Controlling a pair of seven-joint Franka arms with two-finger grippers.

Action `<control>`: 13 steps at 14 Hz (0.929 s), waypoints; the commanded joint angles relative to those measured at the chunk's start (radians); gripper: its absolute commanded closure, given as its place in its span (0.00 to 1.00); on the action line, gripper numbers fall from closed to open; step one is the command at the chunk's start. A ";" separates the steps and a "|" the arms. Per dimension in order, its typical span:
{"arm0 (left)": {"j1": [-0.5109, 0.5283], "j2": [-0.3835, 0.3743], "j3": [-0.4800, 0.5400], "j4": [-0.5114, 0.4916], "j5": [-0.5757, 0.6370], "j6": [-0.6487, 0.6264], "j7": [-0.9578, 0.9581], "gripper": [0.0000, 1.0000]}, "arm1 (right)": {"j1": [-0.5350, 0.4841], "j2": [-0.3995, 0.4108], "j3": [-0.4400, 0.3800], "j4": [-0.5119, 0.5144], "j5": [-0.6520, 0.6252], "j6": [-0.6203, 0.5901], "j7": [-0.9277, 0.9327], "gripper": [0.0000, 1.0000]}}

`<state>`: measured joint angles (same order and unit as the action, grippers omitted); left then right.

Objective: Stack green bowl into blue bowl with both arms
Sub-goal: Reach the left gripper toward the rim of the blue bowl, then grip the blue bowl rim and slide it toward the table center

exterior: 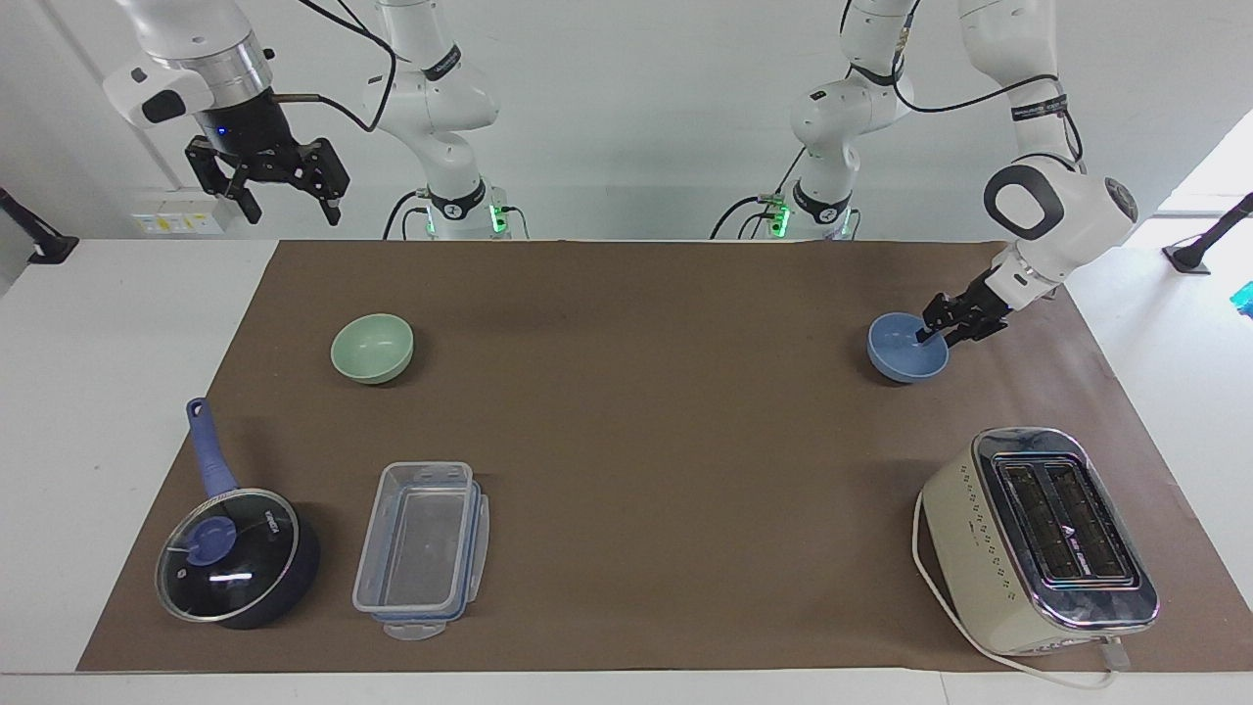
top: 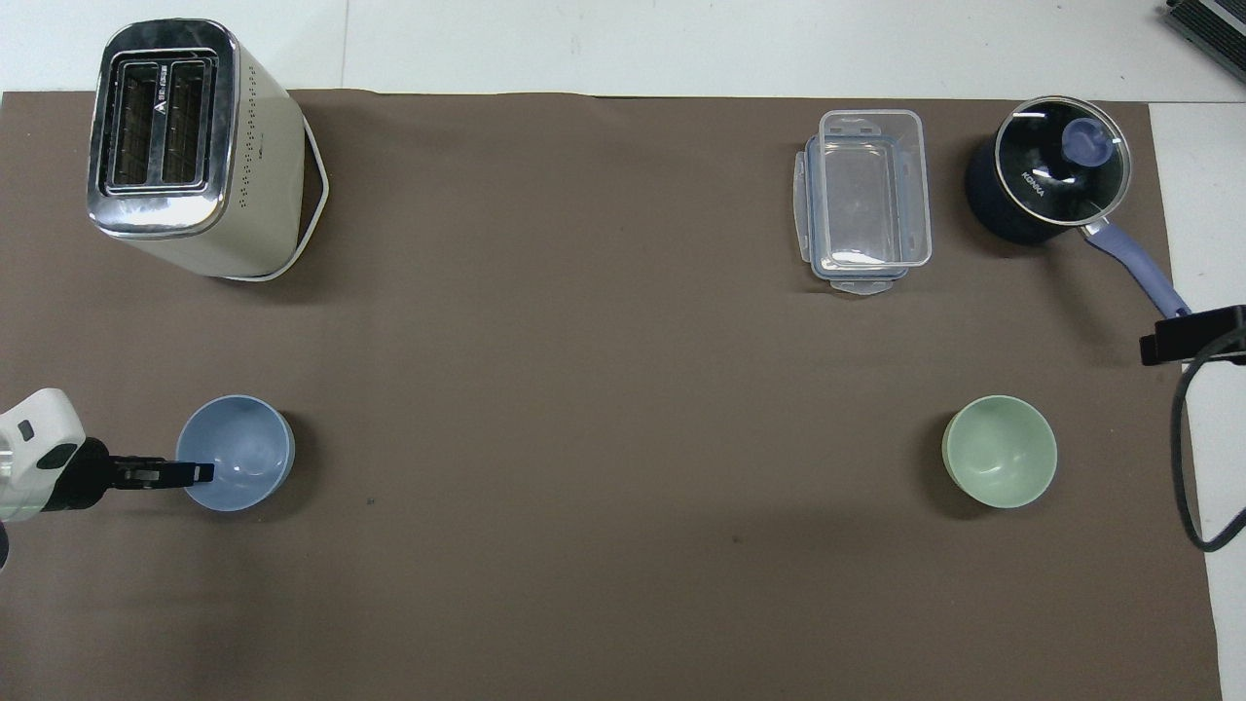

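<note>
The blue bowl (exterior: 905, 352) (top: 243, 446) stands upright on the brown mat toward the left arm's end of the table. My left gripper (exterior: 938, 337) (top: 200, 473) is low at its rim, open, with one finger inside the bowl and one outside it. The green bowl (exterior: 372, 348) (top: 1000, 451) stands upright and alone toward the right arm's end. My right gripper (exterior: 294, 215) is open and empty, waiting high up over the table's edge at that end, well away from the green bowl.
A cream toaster (exterior: 1038, 539) (top: 185, 146) stands farther from the robots than the blue bowl. A clear plastic container (exterior: 421, 548) (top: 864, 200) and a lidded dark saucepan (exterior: 235, 558) (top: 1046, 185) with a blue handle stand farther out than the green bowl.
</note>
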<state>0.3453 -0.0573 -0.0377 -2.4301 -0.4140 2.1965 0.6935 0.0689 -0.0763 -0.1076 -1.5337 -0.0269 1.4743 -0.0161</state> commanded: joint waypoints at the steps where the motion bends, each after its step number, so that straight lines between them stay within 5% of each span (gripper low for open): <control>1: -0.009 -0.021 0.006 -0.012 -0.022 -0.053 0.021 1.00 | -0.006 -0.017 0.005 -0.019 -0.010 0.009 -0.015 0.00; 6: -0.092 -0.067 -0.004 0.063 -0.022 -0.152 -0.059 1.00 | -0.006 -0.017 0.005 -0.019 -0.010 0.009 -0.015 0.00; 13: -0.533 -0.036 -0.008 0.108 -0.006 0.056 -0.660 1.00 | -0.011 -0.020 0.002 -0.019 -0.013 -0.005 -0.015 0.00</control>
<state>-0.0738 -0.1214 -0.0616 -2.3312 -0.4202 2.1783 0.1910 0.0686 -0.0763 -0.1078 -1.5337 -0.0269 1.4734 -0.0161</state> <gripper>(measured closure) 0.956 0.000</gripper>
